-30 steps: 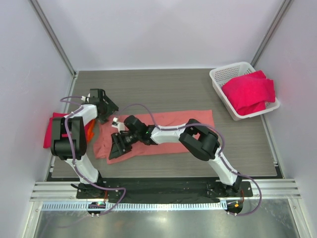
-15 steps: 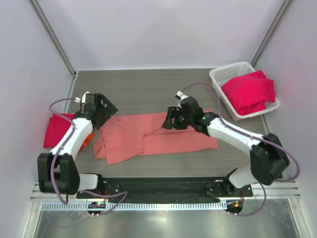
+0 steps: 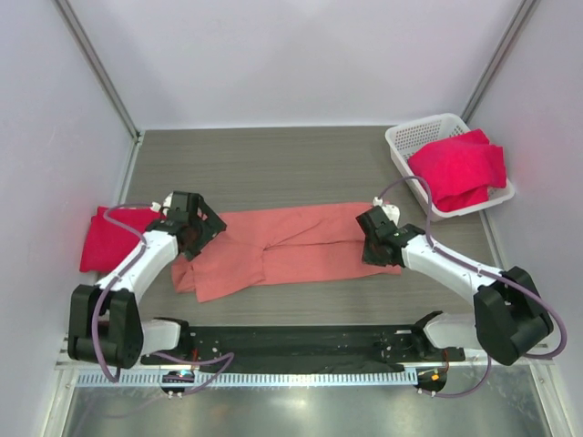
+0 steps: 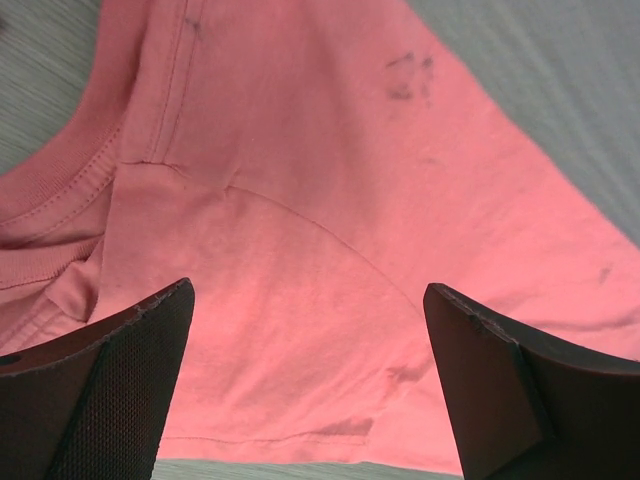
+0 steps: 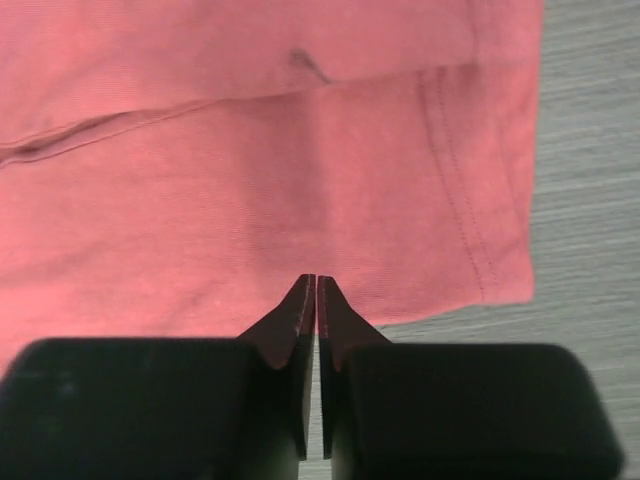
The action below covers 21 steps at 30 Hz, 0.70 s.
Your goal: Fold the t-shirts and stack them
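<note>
A salmon-pink t-shirt [image 3: 291, 241] lies stretched out lengthwise across the middle of the table. My left gripper [image 3: 202, 228] hovers over its left end, near the collar [image 4: 60, 200]. In the left wrist view the left gripper [image 4: 308, 290] is open wide over flat pink cloth [image 4: 300, 150], holding nothing. My right gripper [image 3: 375, 244] is at the shirt's right end. In the right wrist view the right gripper [image 5: 317, 278] has its jaws pressed together at the near edge of the cloth [image 5: 250, 150], beside the stitched hem [image 5: 460, 200]. A faint crease runs up from the tips.
A crimson-red t-shirt [image 3: 109, 235] lies at the table's left edge, just behind the left arm. A white mesh basket [image 3: 401, 137] at the back right holds more red cloth [image 3: 460, 168]. Grey walls close in on both sides.
The right arm swung from the shirt's left end across to its right end and shut its jaws there. The left gripper opened wider and moved over the shirt's left end.
</note>
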Each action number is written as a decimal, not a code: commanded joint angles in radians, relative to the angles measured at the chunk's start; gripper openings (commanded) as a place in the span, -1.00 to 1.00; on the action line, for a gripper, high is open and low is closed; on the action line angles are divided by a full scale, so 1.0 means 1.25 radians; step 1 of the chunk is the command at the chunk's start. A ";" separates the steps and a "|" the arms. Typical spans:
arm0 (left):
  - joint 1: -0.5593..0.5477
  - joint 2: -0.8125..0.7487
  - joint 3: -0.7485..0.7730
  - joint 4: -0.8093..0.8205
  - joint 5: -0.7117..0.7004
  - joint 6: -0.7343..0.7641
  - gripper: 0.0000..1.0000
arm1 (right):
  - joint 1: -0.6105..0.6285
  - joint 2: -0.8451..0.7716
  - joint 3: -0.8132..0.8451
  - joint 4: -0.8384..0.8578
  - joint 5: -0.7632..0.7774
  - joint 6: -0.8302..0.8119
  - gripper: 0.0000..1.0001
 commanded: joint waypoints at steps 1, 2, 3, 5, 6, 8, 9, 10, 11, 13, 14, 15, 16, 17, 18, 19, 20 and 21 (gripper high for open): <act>-0.016 0.064 0.038 0.015 -0.011 0.002 0.94 | 0.001 0.000 -0.003 -0.012 0.064 0.038 -0.85; -0.019 0.080 0.043 0.015 -0.013 0.006 0.93 | 0.001 0.004 -0.003 -0.012 0.086 0.040 -0.88; -0.020 0.095 0.049 0.015 -0.016 0.006 0.94 | 0.001 0.010 -0.003 -0.014 0.097 0.043 -0.89; -0.022 0.148 0.071 0.011 -0.017 0.008 0.93 | 0.001 0.030 -0.001 -0.011 0.110 0.054 -0.96; -0.022 0.166 0.083 0.005 -0.016 0.006 0.93 | 0.001 0.059 -0.001 -0.012 0.107 0.056 -0.97; -0.022 0.233 0.125 -0.021 -0.014 0.015 0.93 | 0.001 0.089 -0.001 -0.001 0.090 0.056 -0.97; -0.022 0.258 0.137 -0.028 -0.014 0.022 0.91 | 0.000 0.103 0.000 0.002 0.075 0.053 -0.98; -0.022 0.280 0.153 -0.037 -0.016 0.029 0.91 | 0.001 0.131 0.000 0.005 0.053 0.050 -0.98; -0.021 0.321 0.182 -0.048 -0.018 0.040 0.91 | 0.001 0.139 -0.005 0.011 0.045 0.047 -0.98; -0.022 0.355 0.209 -0.054 -0.022 0.049 0.91 | 0.006 0.146 -0.016 0.022 0.009 0.048 -0.98; -0.022 0.377 0.224 -0.059 -0.023 0.050 0.91 | 0.009 0.145 -0.031 0.032 -0.002 0.051 -0.98; -0.022 0.414 0.259 -0.063 -0.023 0.059 0.91 | 0.025 0.144 -0.036 0.037 -0.017 0.056 -0.98; -0.025 0.439 0.279 -0.066 -0.021 0.062 0.91 | 0.036 0.145 -0.039 0.038 -0.030 0.060 -0.98; -0.027 0.460 0.300 -0.077 -0.019 0.067 0.91 | 0.050 0.148 -0.047 0.040 -0.032 0.066 -0.98; -0.031 0.508 0.357 -0.087 -0.017 0.076 0.90 | 0.065 0.150 -0.049 0.042 -0.033 0.081 -0.98; -0.034 0.531 0.385 -0.097 -0.014 0.083 0.90 | 0.105 0.156 -0.049 0.044 -0.040 0.087 -0.98; -0.045 0.554 0.421 -0.121 -0.010 0.088 0.90 | 0.130 0.174 -0.044 0.049 -0.045 0.099 -0.98; -0.050 0.606 0.456 -0.135 -0.007 0.098 0.89 | 0.155 0.184 -0.039 0.050 -0.047 0.125 -0.98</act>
